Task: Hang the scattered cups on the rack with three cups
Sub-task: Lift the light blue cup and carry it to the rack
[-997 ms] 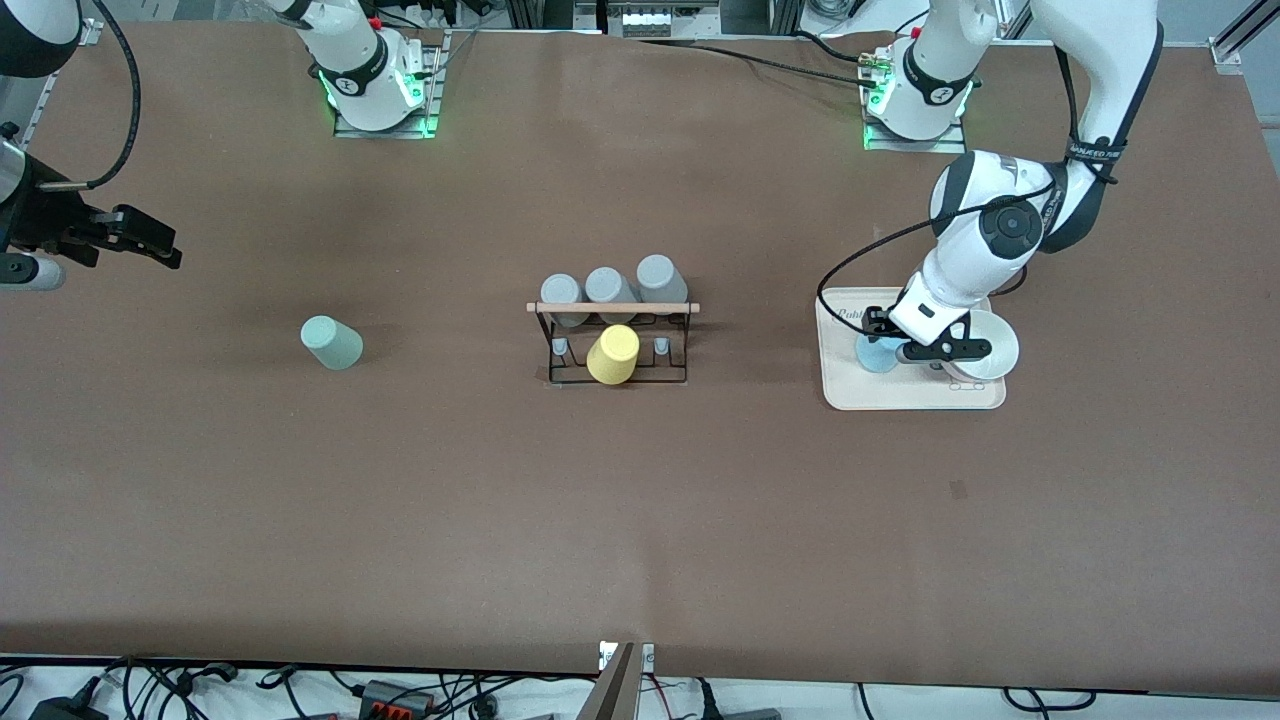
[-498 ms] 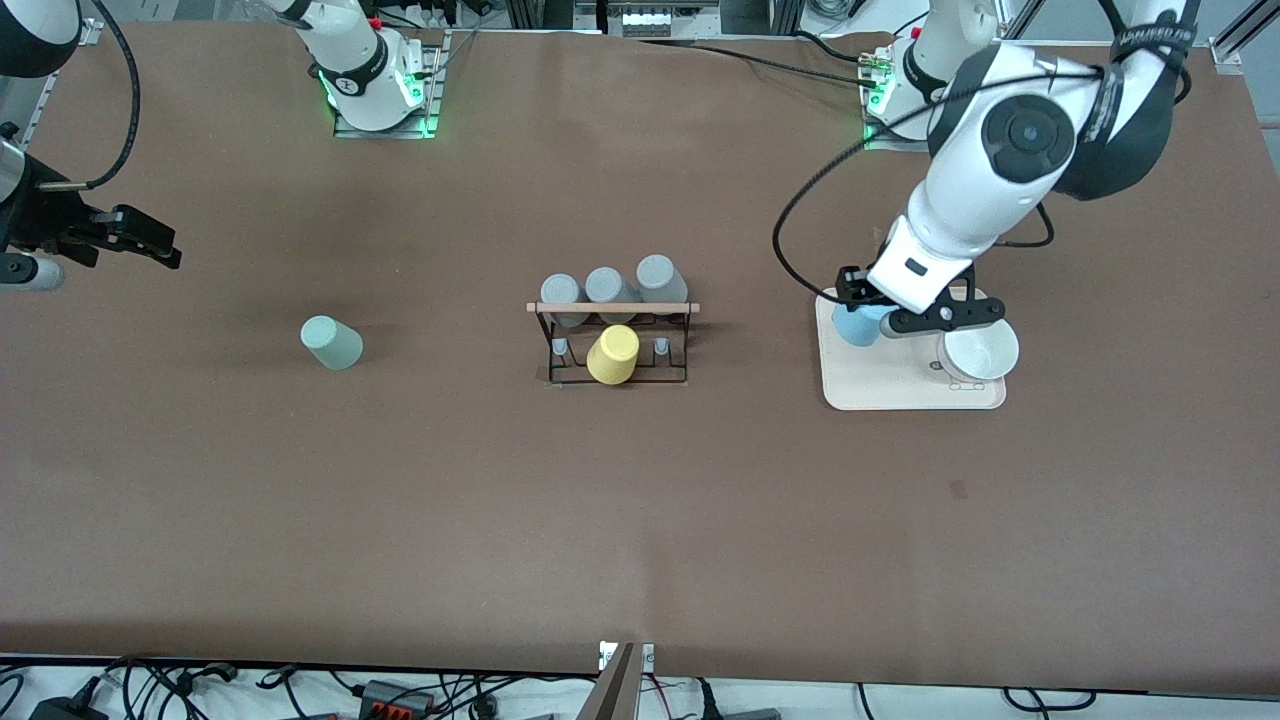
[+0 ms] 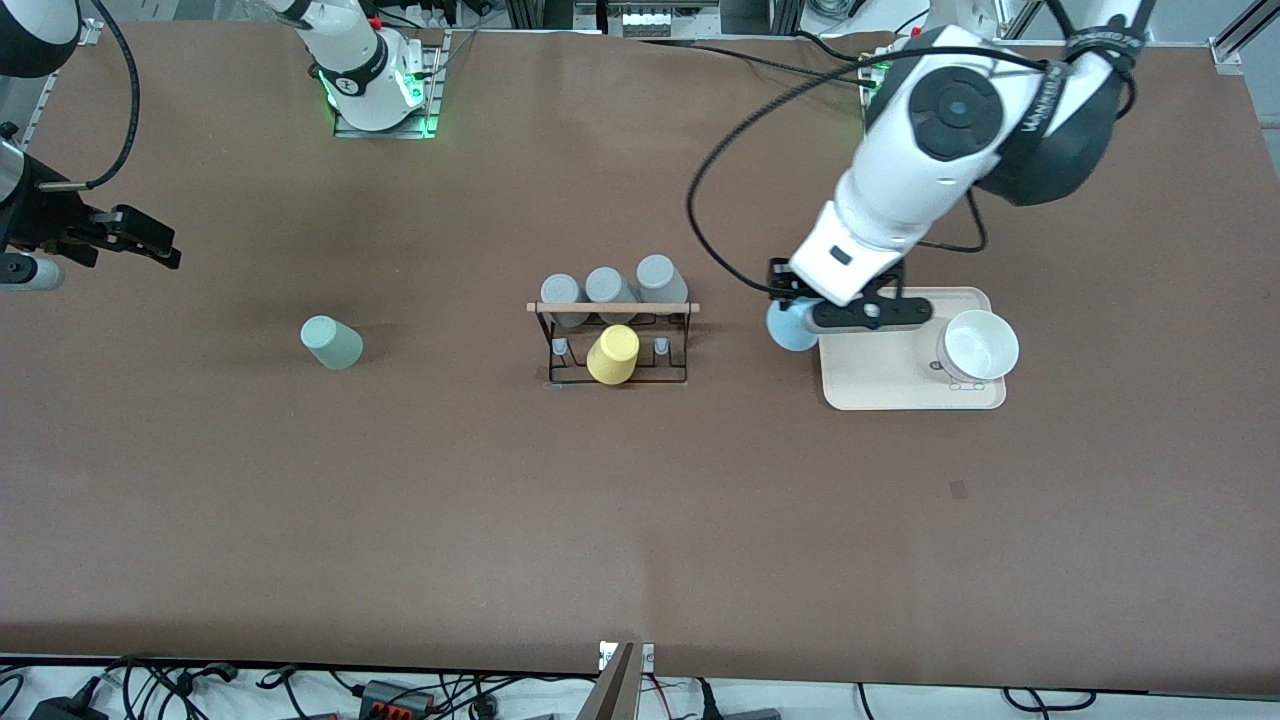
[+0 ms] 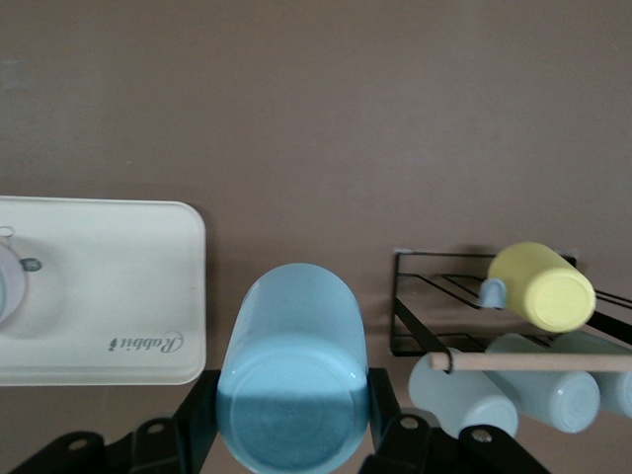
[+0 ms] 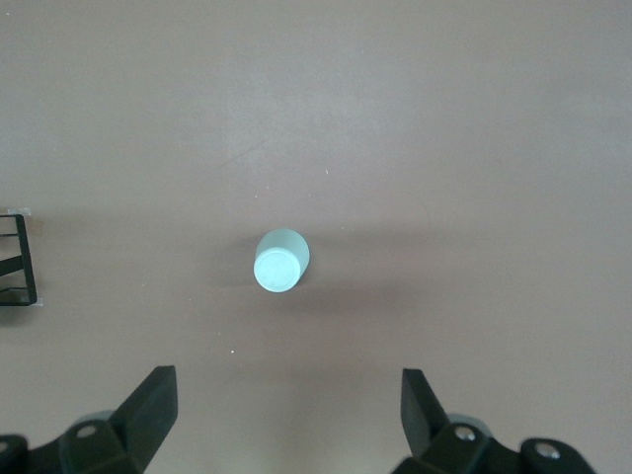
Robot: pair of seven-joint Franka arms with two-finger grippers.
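My left gripper is shut on the light blue cup, which hangs in the air over the tray's rim on the rack's side. In the left wrist view the cup fills the space between the black fingers, its base toward the camera. The black wire rack with its wooden rod stands mid-table and carries three grey cups and a yellow cup. The mint green cup lies toward the right arm's end. My right gripper waits open, high over that cup.
A beige tray with a white bowl lies toward the left arm's end. The left wrist view shows the tray and the rack to either side of the held cup. Cables hang along the table's near edge.
My left arm has lifted the light blue cup off the tray and carried it toward the rack. The right arm and the mint cup have not moved.
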